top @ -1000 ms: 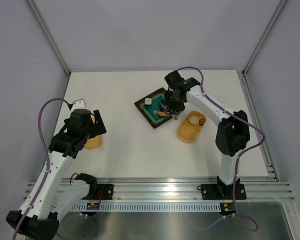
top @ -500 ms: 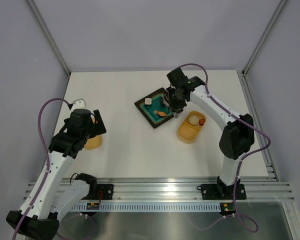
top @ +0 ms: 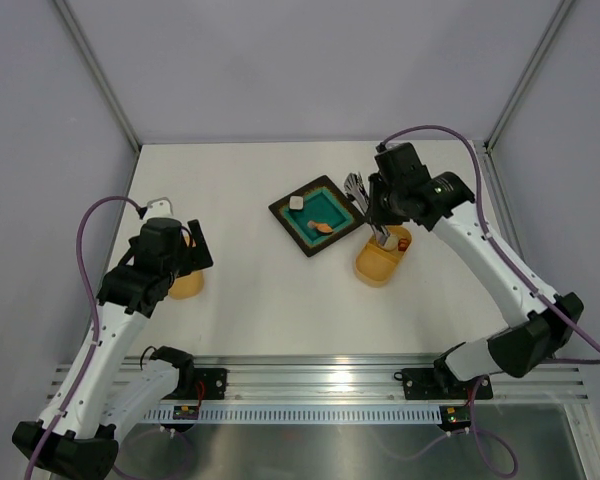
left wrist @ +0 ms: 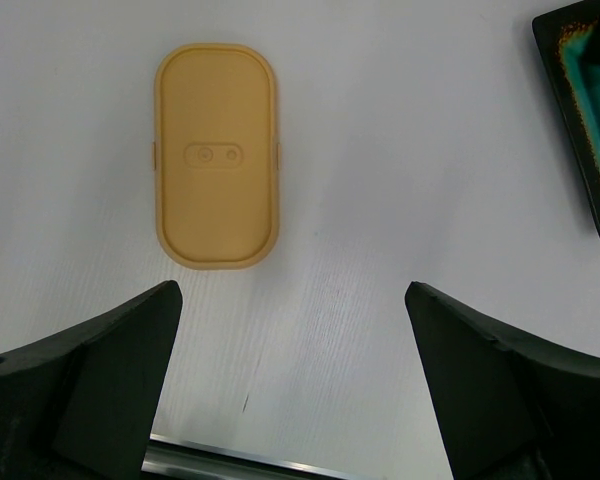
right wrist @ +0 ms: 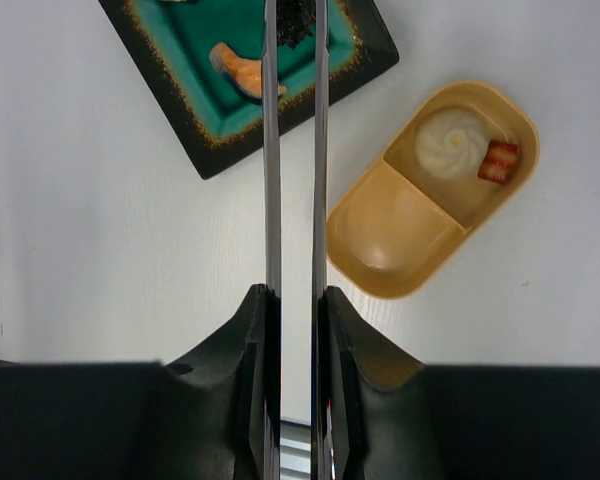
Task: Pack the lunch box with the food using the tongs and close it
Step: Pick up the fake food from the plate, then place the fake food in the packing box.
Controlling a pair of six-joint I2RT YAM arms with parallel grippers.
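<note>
My right gripper [right wrist: 294, 305] squeezes long thin silver metal tongs [right wrist: 271, 150], pinching a dark food bit [right wrist: 298, 22] by the square teal plate [right wrist: 182, 115]. The small yellow-orange plastic lunch box [right wrist: 390, 237] sits beside it. My left gripper [left wrist: 290, 310] is wide open.

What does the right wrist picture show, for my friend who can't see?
The right gripper clamps silver tongs that reach over a teal plate, a dark piece between their arms. An orange slice lies on the plate; the lunch box beside it holds a white ball and reddish bit.
</note>
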